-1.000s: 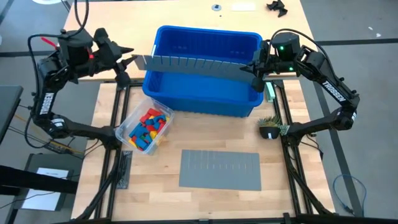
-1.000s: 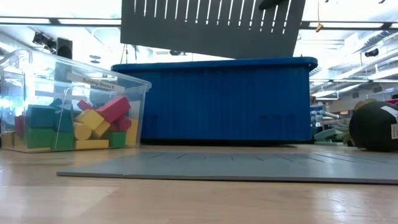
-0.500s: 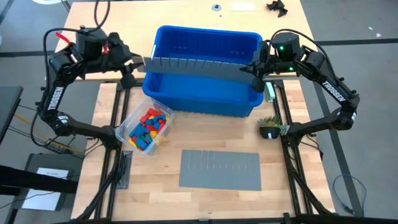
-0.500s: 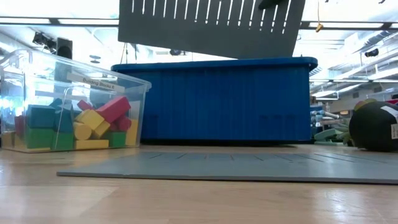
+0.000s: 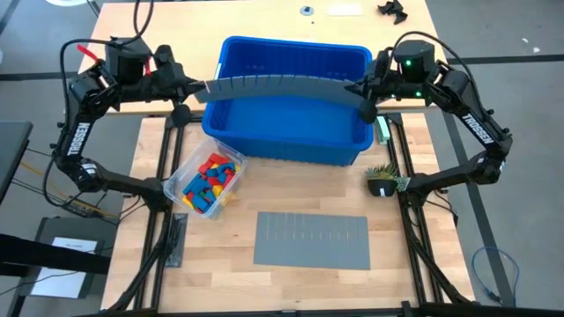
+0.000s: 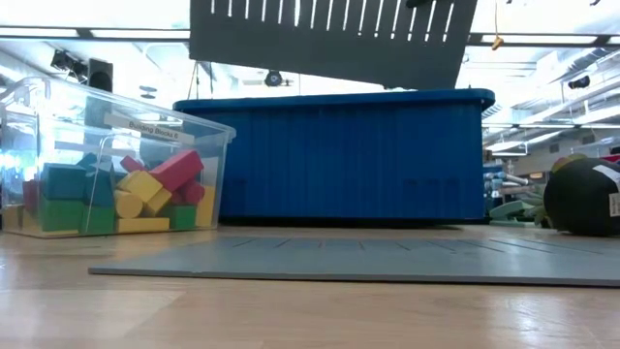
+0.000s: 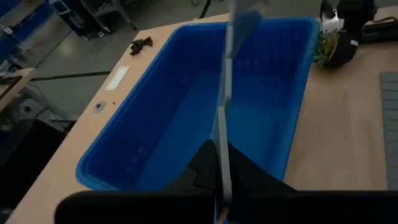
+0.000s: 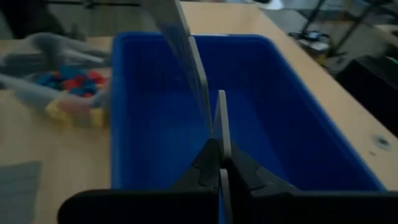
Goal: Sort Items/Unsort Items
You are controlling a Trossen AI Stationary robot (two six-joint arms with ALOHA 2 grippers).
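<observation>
A long grey slotted divider sheet [image 5: 282, 86] hangs on edge above the blue bin [image 5: 291, 132], bowed along its length. It spans from my left gripper [image 5: 197, 86] at the bin's left wall to my right gripper [image 5: 365, 97] at its right wall; both are shut on it. The low view shows the divider sheet [image 6: 329, 39] high over the bin [image 6: 334, 155]. The items, red, yellow, green and blue blocks [image 5: 210, 176], lie in a clear box [image 6: 107, 160] in front of the bin's left corner. My left gripper pinches the divider's left end [image 7: 222, 155] between its two fingers. It comes from the table's left, pointing slightly down and along the sheet. The sheet stands on edge, clear of the bin. My right gripper pinches the divider's right end [image 8: 221, 127] between its two fingers. It comes from the table's right, tipped a little down and along the sheet. That end stays clear above the bin's right wall.
A second grey slotted sheet [image 5: 311, 239] lies flat on the table near the front. A dark round object with a small plant [image 5: 383, 180] sits right of the bin's front corner. Bare wood lies between the bin and the flat sheet.
My left gripper has moved toward the table's right to the divider's left end and shut on it. The divider, straight before, now bows along its length between the two grippers.
</observation>
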